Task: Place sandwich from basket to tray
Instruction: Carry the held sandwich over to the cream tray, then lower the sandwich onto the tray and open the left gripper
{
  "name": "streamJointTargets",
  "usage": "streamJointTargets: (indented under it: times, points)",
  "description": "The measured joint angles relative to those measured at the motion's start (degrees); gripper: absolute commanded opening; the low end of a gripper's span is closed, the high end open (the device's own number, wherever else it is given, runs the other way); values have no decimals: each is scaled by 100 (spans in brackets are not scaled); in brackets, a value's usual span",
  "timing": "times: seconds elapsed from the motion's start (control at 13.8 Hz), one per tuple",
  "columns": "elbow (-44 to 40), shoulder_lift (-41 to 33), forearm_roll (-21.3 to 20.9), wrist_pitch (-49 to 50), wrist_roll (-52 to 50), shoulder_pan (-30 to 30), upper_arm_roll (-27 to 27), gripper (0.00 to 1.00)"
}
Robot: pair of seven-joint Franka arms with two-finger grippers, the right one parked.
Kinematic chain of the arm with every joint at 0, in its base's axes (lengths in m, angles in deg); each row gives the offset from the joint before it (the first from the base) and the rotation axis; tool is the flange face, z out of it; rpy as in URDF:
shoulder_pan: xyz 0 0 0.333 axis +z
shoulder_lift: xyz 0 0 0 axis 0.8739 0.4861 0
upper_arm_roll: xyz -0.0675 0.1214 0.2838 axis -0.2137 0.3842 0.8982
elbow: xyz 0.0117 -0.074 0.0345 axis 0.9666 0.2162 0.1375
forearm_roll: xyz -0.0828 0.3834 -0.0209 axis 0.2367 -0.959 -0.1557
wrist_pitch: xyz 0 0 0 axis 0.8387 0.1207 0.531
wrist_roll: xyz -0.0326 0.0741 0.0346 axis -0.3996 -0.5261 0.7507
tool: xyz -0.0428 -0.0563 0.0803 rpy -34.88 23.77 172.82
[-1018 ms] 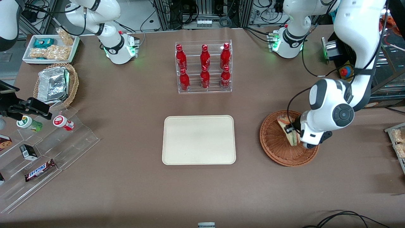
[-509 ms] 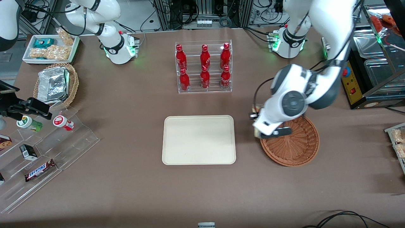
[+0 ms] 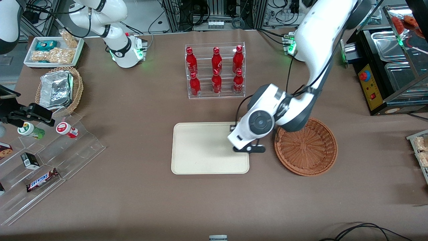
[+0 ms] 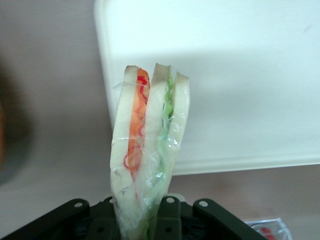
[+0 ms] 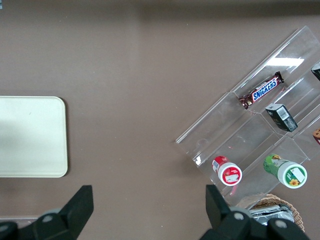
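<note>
The sandwich (image 4: 147, 150), a clear-wrapped wedge of white bread with a red filling layer and a green one, stood upright in the gripper (image 4: 145, 220), whose two fingers were closed on its lower end. In the left wrist view it hung in the air above the edge of the tray (image 4: 210, 60), partly over the tray's cream surface and partly over the brown table (image 4: 50, 100) just beside it.

From the front, the sandwich was hidden under the working arm's wrist; the gripper (image 3: 242, 142) sat over the edge of the tray (image 3: 200, 147) that lay nearest the basket. The basket (image 3: 306, 147), round, shallow and reddish-brown, rested on the table (image 3: 133, 201) just beside the tray, toward the working arm's end, with nothing in it.

Farther from the front camera than the tray stood a clear rack (image 3: 215, 70) holding six red bottles in two rows. Toward the parked arm's end of the table lay a clear stepped display (image 3: 50, 160) with small snacks, a lighter wicker basket (image 3: 60, 88) of foil containers, and a white tray of snack packets (image 3: 53, 50).
</note>
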Motion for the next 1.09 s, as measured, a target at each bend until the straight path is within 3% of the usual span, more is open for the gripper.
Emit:
streamJointTargets:
  times: [0.29,0.51,0.58,0.65,0.73,0.87,1.02,1.09]
  points:
    - [-717,836,-38,-657,-890,-484,-11,19]
    - [-821,1041,-403,-905,-1478,-730,-12,35]
    - [-836,1068,-492,-915,-1559,-756,-12,45]
    - [-840,1080,-523,-958,-1580,-757,-10,62]
    - [-843,1085,-527,-1015,-1585,-752,-2,64]
    - [-859,1085,-527,-1055,-1607,-746,3,84]
    - [-909,1084,-528,-1064,-1696,-744,6,85]
    - [-955,1078,-530,-1061,-1760,-742,9,97]
